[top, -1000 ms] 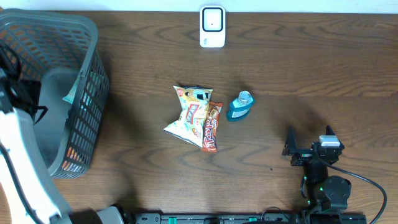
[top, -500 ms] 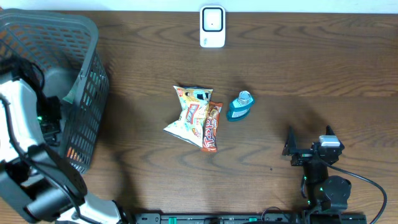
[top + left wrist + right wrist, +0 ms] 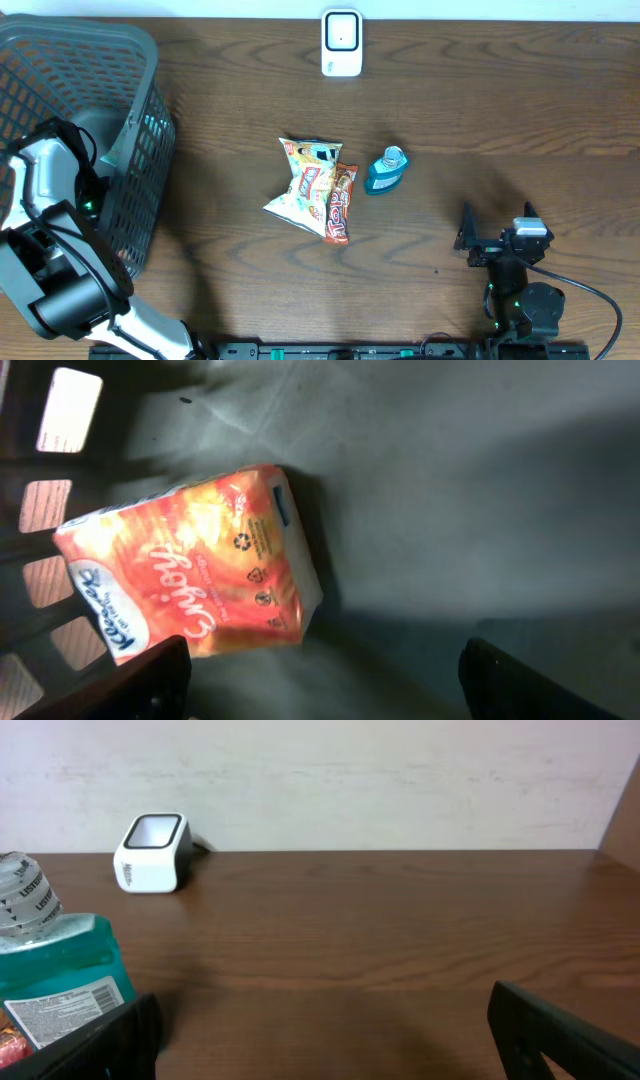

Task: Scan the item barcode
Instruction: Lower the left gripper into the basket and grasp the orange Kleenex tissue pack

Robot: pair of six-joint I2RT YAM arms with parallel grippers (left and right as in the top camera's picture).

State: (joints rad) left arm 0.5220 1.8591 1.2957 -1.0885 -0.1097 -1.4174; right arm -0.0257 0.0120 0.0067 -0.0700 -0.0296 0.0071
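Grey basket [image 3: 148, 52]: left arm [image 3: 42, 165] inside, left claw [image 3: 325, 682] spread above tissues [image 3: 190, 570].

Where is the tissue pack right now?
The tissue pack lies on the basket floor, left of centre in the left wrist view, beside the slatted wall. That basket stands at the table's left end.

On the dark brown wood-grain table [image 3: 520, 110]: a grey plastic lattice basket [image 3: 148, 170] at the left end, a small white boxy scanner [image 3: 341, 42] at the far edge, mid-table a heap of crinkled white-and-orange snack packets [image 3: 312, 188] just beside a teal plastic mouthwash bottle [image 3: 384, 172]
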